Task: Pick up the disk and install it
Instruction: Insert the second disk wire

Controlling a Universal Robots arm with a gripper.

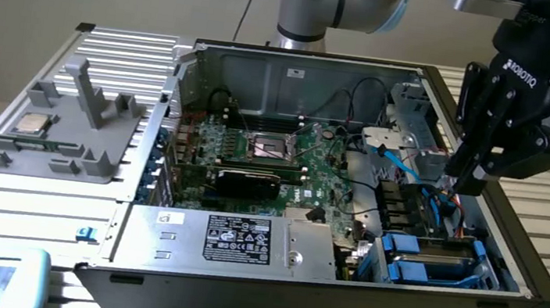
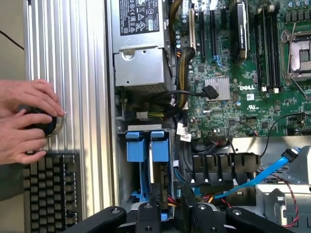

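While the black two-finger gripper [image 1: 466,184] hangs over the drive-bay corner of the open black computer case [image 1: 509,297], its fingers stand partly spread with nothing pinched between them. The disk, a flat silver hard drive in a bright blue plastic frame [image 1: 430,261], sits low in the bay on the exterior view's right, just below the gripper; in the wrist view its blue clips [image 2: 145,147] lie just ahead of the gripper [image 2: 176,218].

Risks, as I judge them:
- A light blue flat data cable [image 1: 400,163] and a bundle of coloured wires [image 2: 171,200] run close beside the bay, so a finger coming down could snag or pinch them.
- The bay is narrow, so an off-centre approach could knock a fingertip on the blue frame or the case wall.
- A weak grip on the smooth frame could let the disk tilt and jam.
- A person's hands [image 2: 26,121] rest on the desk near a black keyboard [image 2: 51,194], well apart from the gripper but close to the case.
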